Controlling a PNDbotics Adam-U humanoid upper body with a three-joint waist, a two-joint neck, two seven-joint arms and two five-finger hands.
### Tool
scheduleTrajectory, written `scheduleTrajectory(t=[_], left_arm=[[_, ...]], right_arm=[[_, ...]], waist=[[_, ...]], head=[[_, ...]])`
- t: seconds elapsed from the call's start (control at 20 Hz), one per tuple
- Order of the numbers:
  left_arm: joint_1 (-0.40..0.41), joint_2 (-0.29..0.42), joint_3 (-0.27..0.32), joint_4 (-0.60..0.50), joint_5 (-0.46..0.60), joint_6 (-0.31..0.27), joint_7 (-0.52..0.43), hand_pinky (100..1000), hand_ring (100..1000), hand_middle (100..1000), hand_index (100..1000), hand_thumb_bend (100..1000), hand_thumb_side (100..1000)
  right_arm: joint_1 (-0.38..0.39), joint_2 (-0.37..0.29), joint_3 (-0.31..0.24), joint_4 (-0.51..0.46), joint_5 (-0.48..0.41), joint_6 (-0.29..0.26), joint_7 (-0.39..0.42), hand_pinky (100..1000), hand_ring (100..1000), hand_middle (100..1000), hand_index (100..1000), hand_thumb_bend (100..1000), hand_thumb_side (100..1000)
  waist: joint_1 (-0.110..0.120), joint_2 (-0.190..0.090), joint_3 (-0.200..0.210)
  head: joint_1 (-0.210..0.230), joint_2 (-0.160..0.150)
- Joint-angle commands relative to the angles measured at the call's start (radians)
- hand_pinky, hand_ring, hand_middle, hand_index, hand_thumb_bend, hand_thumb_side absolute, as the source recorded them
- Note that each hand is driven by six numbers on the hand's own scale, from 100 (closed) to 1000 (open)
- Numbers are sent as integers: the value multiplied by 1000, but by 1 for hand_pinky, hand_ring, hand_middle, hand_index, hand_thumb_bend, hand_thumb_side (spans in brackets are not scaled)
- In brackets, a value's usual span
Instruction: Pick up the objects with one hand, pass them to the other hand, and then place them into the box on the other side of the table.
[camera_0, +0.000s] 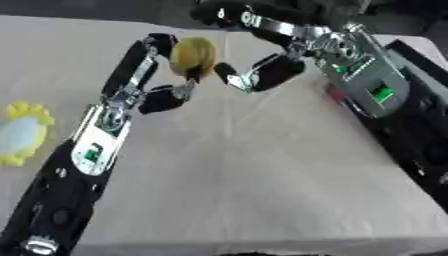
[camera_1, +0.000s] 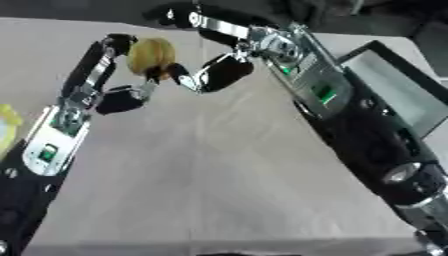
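A round yellow object (camera_0: 193, 55) is held above the far middle of the table. My left hand (camera_0: 131, 82) reaches up from the lower left, with fingers curled over the object's left side and the thumb under it. From the upper right comes my right hand (camera_0: 302, 42), open. Its thumb (camera_0: 234, 77) ends right beside the object's lower right, and its fingers (camera_0: 223, 14) stretch out above and behind the object. I cannot tell if the right hand touches the object. A dark box with a grey floor (camera_1: 391, 85) stands at the table's right edge.
A yellow flower-shaped thing with a pale centre (camera_0: 21, 132) lies at the table's left edge. A beige cloth (camera_0: 245, 170) covers the table. My right forearm (camera_1: 385, 150) runs along the right side, beside the box.
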Motion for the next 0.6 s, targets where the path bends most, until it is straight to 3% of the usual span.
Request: scheduleTrajectory(t=[0.05,0.6], left_arm=[[-25,-4,-5,-23,-8,-29,34,627,511,486,595,100,280],[-25,-12,-32,-20,-6,-98,52,628,512,487,594,100,265]], right_arm=[[-22,-8,-4,9,21,4,-2,1000,1000,1000,999,100,100],[-17,-22,-3,21,15,10,-26,1000,1000,1000,1000,100,149]], waist=[[5,-15,2],[4,-7,15]], head=[[-10,-1],[-35,-10]])
